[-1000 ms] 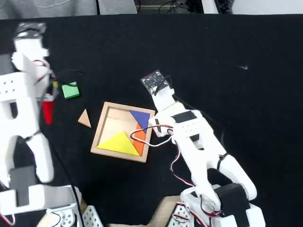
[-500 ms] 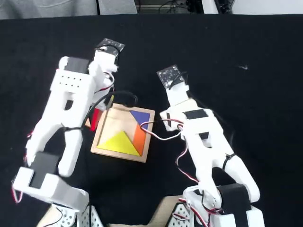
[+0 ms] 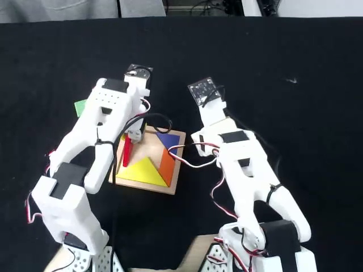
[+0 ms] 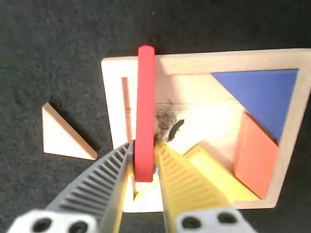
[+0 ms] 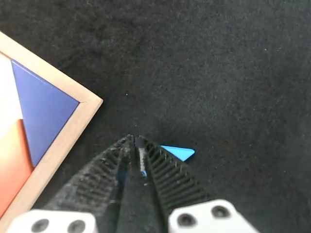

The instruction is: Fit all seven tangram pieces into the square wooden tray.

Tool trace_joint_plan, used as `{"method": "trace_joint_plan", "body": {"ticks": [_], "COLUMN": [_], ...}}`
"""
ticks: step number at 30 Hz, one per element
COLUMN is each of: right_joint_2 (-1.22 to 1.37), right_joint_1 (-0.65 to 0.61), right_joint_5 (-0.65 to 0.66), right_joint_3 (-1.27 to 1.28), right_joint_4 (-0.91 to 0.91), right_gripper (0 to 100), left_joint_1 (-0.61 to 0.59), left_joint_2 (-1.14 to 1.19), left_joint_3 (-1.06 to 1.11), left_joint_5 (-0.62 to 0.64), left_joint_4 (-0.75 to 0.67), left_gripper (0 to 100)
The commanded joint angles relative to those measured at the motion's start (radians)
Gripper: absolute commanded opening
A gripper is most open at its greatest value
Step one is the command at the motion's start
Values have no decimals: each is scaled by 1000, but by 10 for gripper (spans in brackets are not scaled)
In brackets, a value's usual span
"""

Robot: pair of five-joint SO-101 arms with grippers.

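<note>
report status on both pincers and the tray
Left pincer shut on red wooden piece, held on edge over bare floor of square wooden tray. Right pincer shut, empty, above small light-blue triangle, off the tray. Nothing blocking the gap.

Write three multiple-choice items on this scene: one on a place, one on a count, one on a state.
1. Relative to the tray, the wood triangle lies:
A) inside
B) beside it on the cloth
C) on its rim

2. Pieces lying flat in the tray:
A) one
B) five
C) three

3. The left gripper is:
A) shut on the red piece
B) open
C) shut, empty

Key: B, it rests on cloth, apart from the rim; C, blue, orange and yellow; A, both fingers press the red piece.
</note>
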Motion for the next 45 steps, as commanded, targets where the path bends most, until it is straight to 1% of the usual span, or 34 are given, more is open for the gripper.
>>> {"method": "trace_joint_plan", "body": {"ticks": [1, 5, 8, 11, 16, 23, 26, 29, 32, 34, 39, 42, 43, 45], "right_joint_2": [-2, -2, -2, -2, -2, -2, -2, -2, -2, -2, -2, -2, -2, -2], "right_joint_1": [8, 6, 6, 6, 6, 6, 6, 6, 5, 5, 5, 5, 5, 5], "right_joint_5": [9, 9, 9, 9, 9, 9, 9, 9, 9, 9, 9, 9, 9, 9], "right_joint_3": [-24, -24, -24, -24, -24, -24, -24, -24, -24, -24, -24, -24, -24, -24], "right_joint_4": [-15, -15, -15, -15, -15, -15, -15, -15, -15, -15, -14, -12, -12, -12], "right_gripper": [11, 11, 11, 11, 11, 11, 11, 11, 11, 11, 11, 11, 11, 11], "left_joint_1": [8, -8, -47, -62, -51, -64, -77, -110, -108, -107, -113, -111, -114, -119], "left_joint_2": [-14, -14, -14, -15, -15, -15, -15, -44, -100, -133, -160, -158, -158, -160], "left_joint_3": [47, 85, 87, 88, 87, 88, 71, 62, 87, 108, 166, 180, 177, 173], "left_joint_5": [9, 8, 6, -31, -35, -34, -34, -34, -41, -43, -43, -43, -43, -34], "left_joint_4": [-51, -51, -51, -43, 8, 25, 57, 86, 107, 104, 25, 20, 20, 25], "left_gripper": [29, 29, 29, 29, 29, 29, 30, 30, 30, 30, 30, 30, 36, 87]}}
